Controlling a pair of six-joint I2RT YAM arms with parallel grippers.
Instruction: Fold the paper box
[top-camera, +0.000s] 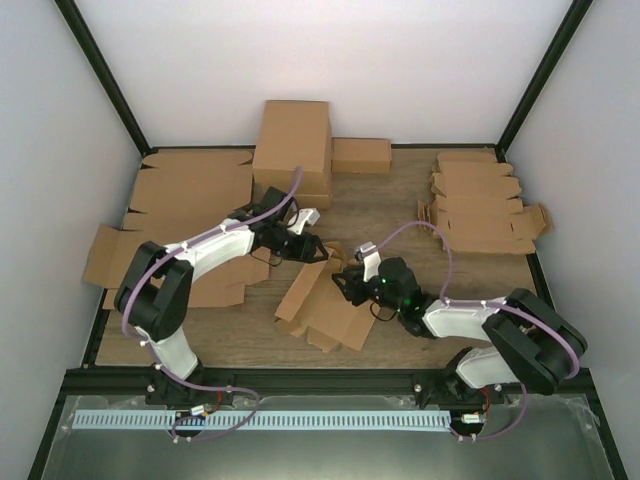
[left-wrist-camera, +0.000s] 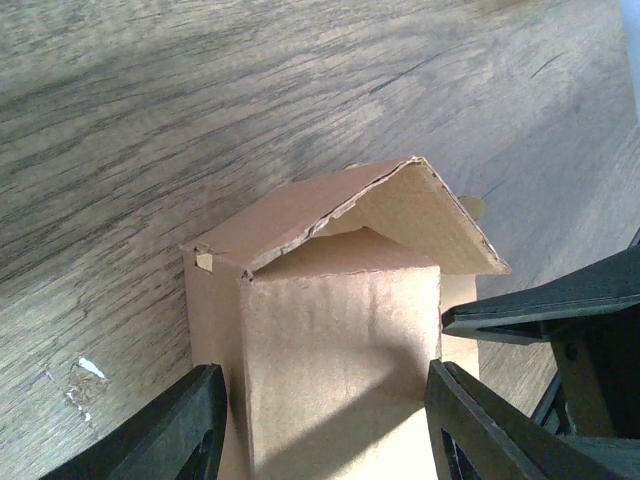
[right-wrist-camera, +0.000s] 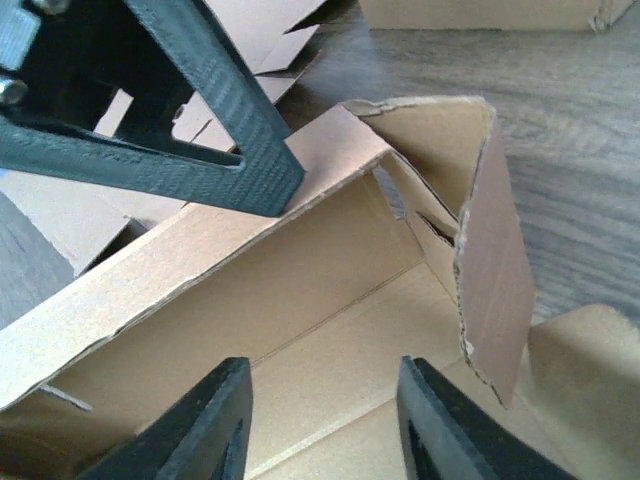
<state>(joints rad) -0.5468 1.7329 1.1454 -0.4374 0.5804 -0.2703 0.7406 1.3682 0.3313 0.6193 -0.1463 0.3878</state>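
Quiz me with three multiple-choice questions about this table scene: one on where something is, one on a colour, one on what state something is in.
1. Where does the big carton stand?
A) at the back of the table
B) at the near edge
C) on the floor

2. What colour is the table top?
A) white
B) wood brown
C) green

3. How is the paper box in the middle?
A) lying flat
B) partly folded, walls raised
C) closed up

Answers:
1 A, it stands at the far edge by the back wall.
2 B, brown wood grain shows.
3 B, the wrist views show raised walls and an open inside.
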